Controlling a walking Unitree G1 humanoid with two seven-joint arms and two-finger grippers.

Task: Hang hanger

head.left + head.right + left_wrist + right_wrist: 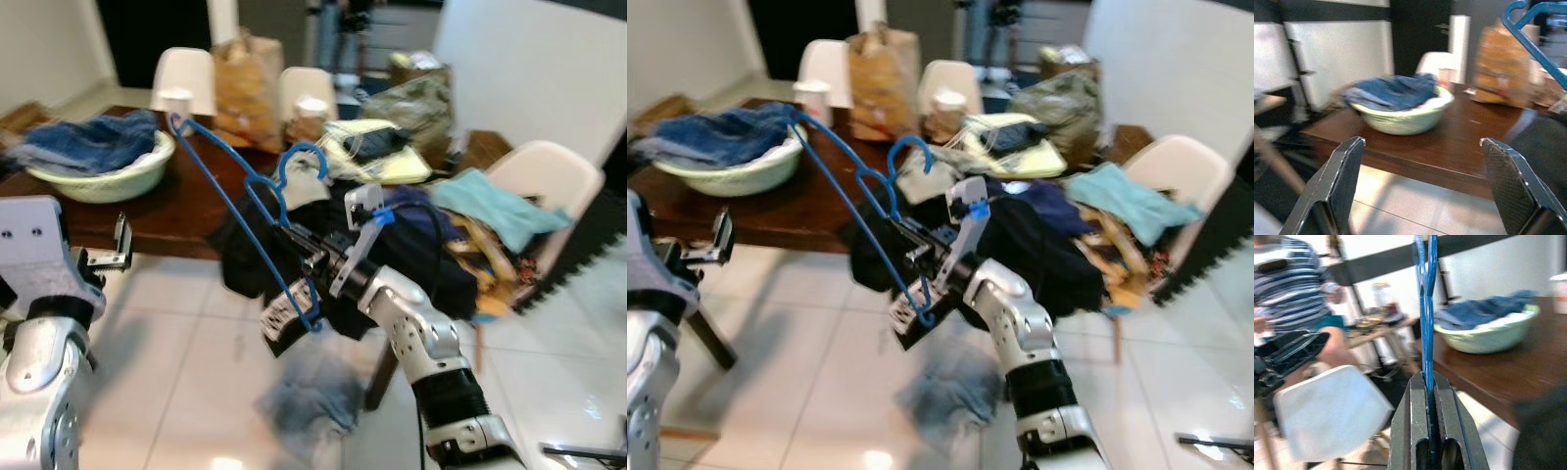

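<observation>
A blue plastic hanger (227, 201) slants up over the edge of the brown table (171, 213), with its hook (297, 160) near the top. My right gripper (297, 242) is shut on the hanger's shoulder, beside the base of the hook; in the right wrist view the blue bar (1426, 308) rises straight out of the shut fingers (1415, 416). A dark garment (245, 257) with a white tag hangs just behind the hanger; I cannot tell if it is on it. My left gripper (1423, 142) stands open and empty at the left, short of the table's edge.
A pale green bowl (98, 178) of blue jeans sits on the table. A heap of clothes (460, 230) covers a white chair on the right. A grey cloth (313, 397) lies on the tiled floor. A person in a striped shirt (1283, 284) sits behind a white chair (1327, 411).
</observation>
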